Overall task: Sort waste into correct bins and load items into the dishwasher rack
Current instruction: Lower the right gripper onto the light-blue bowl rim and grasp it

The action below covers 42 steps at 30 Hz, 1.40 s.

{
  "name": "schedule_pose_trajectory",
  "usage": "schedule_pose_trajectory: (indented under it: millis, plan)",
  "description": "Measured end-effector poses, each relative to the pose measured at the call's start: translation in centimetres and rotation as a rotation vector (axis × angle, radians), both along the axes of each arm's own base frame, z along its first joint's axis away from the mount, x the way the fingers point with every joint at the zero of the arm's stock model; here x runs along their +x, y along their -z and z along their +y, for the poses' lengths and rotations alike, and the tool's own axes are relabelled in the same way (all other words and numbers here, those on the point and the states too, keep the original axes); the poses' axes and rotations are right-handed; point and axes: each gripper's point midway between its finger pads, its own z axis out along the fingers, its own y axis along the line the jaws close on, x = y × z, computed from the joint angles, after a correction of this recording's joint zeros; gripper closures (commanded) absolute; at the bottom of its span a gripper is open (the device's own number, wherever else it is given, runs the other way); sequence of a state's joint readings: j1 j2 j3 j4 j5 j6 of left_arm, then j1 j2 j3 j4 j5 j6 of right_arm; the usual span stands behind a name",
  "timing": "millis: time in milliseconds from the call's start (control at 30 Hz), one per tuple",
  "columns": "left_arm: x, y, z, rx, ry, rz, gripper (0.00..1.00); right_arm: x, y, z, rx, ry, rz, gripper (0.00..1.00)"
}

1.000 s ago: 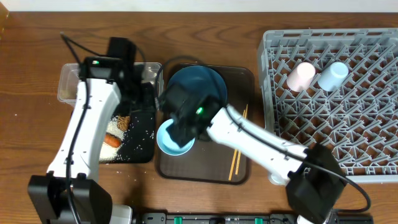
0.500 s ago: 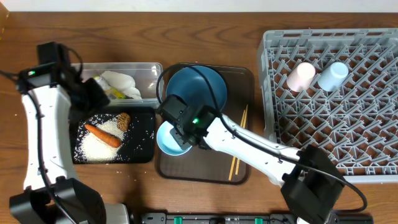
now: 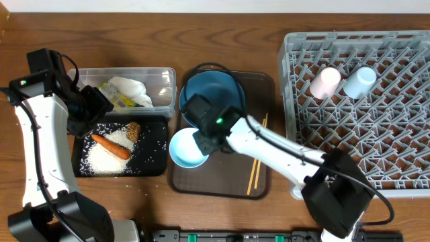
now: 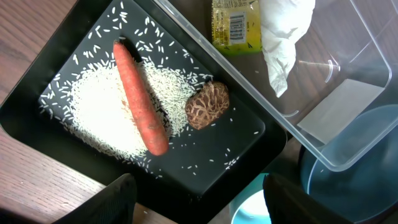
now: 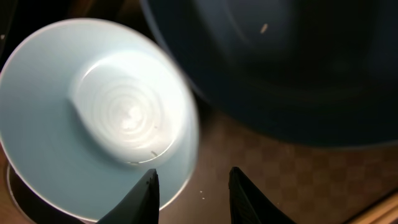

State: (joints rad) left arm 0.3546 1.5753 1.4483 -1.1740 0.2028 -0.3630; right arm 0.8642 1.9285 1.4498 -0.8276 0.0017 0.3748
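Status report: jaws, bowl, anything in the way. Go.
Left gripper open, empty, above the black tray. Right gripper closing, jaws astride the rim of the light-blue bowl. Bowl upright on the brown serving tray. Dark-blue plate close beside; no other obstruction seen.

The dark-blue plate (image 3: 213, 91) fills the far half of the brown serving tray (image 3: 228, 178), the light-blue bowl (image 3: 185, 149) its near-left corner; the right arm (image 3: 269, 149) crosses above its middle. The chopsticks (image 3: 254, 171) lie along its right side. Its near floor between bowl and chopsticks is bare. A narrow table strip (image 3: 279, 101) parts it from the rack (image 3: 376, 121) on its right
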Motion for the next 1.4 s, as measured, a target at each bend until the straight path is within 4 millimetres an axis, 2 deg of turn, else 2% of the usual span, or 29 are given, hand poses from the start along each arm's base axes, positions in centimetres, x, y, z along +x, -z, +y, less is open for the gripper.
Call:
schedule_pose_trajectory:
  millis: [300, 367, 400, 500, 600, 767, 1033, 1133, 1167, 1333, 1400]
  plan:
    - [0.0, 0.0, 0.0, 0.000, 0.000, 0.000, 0.32, -0.8, 2.7, -0.5, 0.049, 0.028, 0.187, 0.74]
    - [0.0, 0.0, 0.0, 0.002, 0.004, 0.000, 0.06, -1.2, 2.7, -0.3, 0.057, 0.023, 0.203, 0.74]
    - [0.0, 0.0, 0.0, 0.001, 0.005, 0.000, 0.02, -1.3, 2.6, -0.1, 0.062, 0.021, 0.207, 0.75]
    - [0.0, 0.0, 0.0, -0.001, -0.003, 0.000, 0.02, -1.8, 2.6, 0.2, 0.068, 0.015, 0.218, 0.79]
    - [0.0, 0.0, 0.0, -0.001, -0.003, 0.001, 0.02, -1.9, 2.6, 0.3, 0.072, 0.013, 0.222, 0.89]
    - [0.0, 0.0, 0.0, -0.001, -0.003, 0.000, 0.02, -1.9, 2.6, 0.3, 0.075, 0.020, 0.226, 0.99]
    - [0.0, 0.0, 0.0, -0.001, -0.003, 0.000, 0.02, -1.9, 2.6, 0.3, 0.075, 0.022, 0.226, 0.98]
    - [0.0, 0.0, 0.0, -0.001, -0.003, 0.001, 0.02, -1.9, 2.6, 0.3, 0.075, 0.024, 0.226, 0.86]
    - [0.0, 0.0, 0.0, -0.001, -0.003, 0.000, 0.02, -1.9, 2.6, 0.3, 0.075, 0.030, 0.228, 0.85]
    - [0.0, 0.0, 0.0, -0.001, -0.003, 0.000, 0.02, -1.9, 2.6, 0.3, 0.074, 0.032, 0.228, 0.94]
    - [0.0, 0.0, 0.0, -0.001, -0.003, 0.001, 0.02, -1.9, 2.6, 0.3, 0.073, 0.037, 0.229, 0.94]
